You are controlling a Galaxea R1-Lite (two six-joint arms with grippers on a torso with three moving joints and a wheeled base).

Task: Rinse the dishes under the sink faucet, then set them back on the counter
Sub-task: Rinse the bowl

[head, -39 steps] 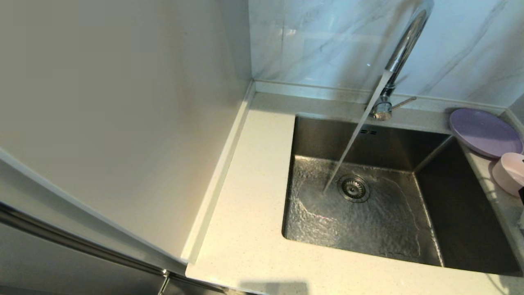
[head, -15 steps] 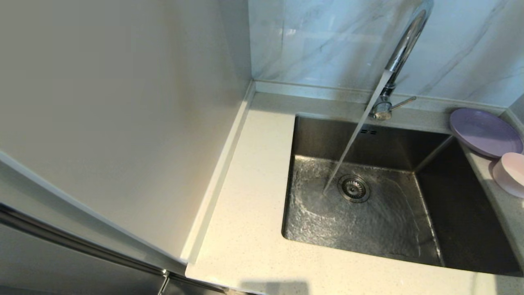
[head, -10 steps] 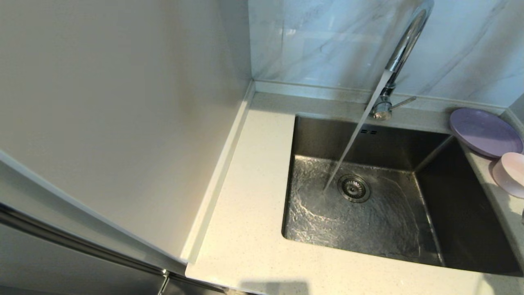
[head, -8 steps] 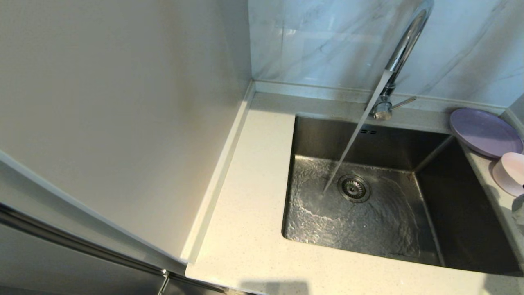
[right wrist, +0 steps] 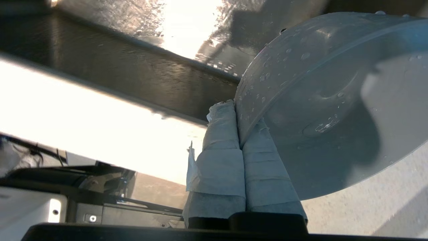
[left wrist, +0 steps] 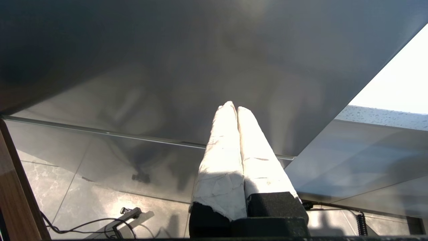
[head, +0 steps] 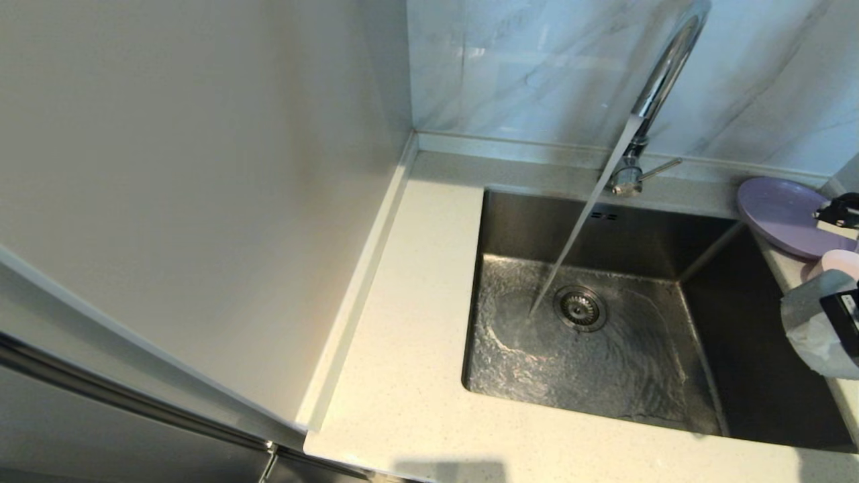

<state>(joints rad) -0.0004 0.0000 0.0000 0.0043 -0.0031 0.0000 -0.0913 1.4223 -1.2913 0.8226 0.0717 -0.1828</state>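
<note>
My right gripper point(right wrist: 236, 110) is shut on the rim of a whitish bowl point(right wrist: 317, 100), which is tilted and beaded with water drops. In the head view that bowl point(head: 813, 325) hangs at the far right, over the right rim of the sink point(head: 751, 349). The lilac plate point(head: 778, 213) and the pale pink bowl point(head: 840, 260) sit on the counter point(head: 416, 322) to the right of the sink. Water streams from the faucet point(head: 661, 74) onto the basin floor beside the drain point(head: 579, 308). My left gripper point(left wrist: 233, 107) is shut on nothing, parked low.
A tall pale panel point(head: 201, 201) walls off the counter's left side. The grey-veined marble wall point(head: 523, 67) stands behind the faucet. In the left wrist view, a dark cabinet front point(left wrist: 167, 67) faces the gripper and cables point(left wrist: 100, 224) lie on the tiled floor.
My right arm has swung in from the right edge of the head view, carrying the whitish bowl toward the sink. The water keeps running; the plate and pink bowl have not moved.
</note>
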